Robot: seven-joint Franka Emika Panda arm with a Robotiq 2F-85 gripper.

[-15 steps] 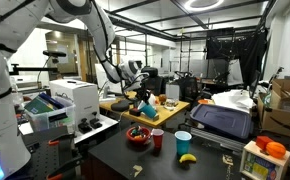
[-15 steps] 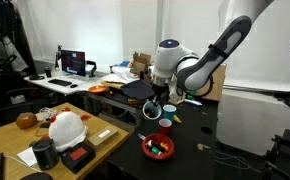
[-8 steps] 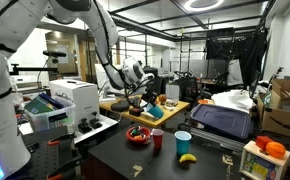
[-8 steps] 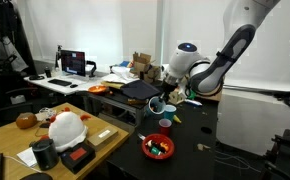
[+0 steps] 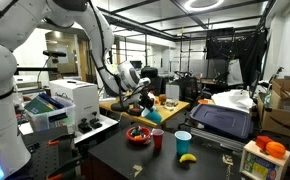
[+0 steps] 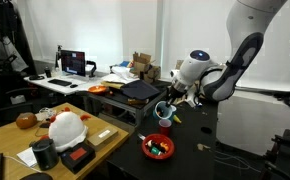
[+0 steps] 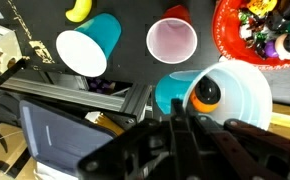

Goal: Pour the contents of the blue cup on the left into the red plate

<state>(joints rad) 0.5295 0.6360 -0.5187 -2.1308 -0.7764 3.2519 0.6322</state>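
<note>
The blue cup (image 7: 230, 95) is tipped on its side in my gripper (image 7: 180, 118), which is shut on its rim. An orange ball (image 7: 205, 93) sits in the cup's mouth. In both exterior views the cup (image 5: 152, 113) (image 6: 163, 110) hangs tilted above the dark table, a little above and beside the red plate (image 5: 138, 135) (image 6: 157, 148). The plate (image 7: 233, 35) holds several small colourful pieces. My gripper (image 5: 143, 105) (image 6: 170, 103) comes in from above.
A small red cup (image 7: 172, 40) (image 5: 157, 139) and a paler blue cup (image 7: 88, 45) (image 5: 183, 142) stand next to the plate, with a banana (image 5: 187, 157) beyond. A black case (image 5: 223, 120), a white printer (image 5: 70, 98) and a white plush toy (image 6: 65, 127) lie around.
The wrist has rotated and the arm has swung sideways, tipping the blue cup further over. The plate and the other cups have not moved.
</note>
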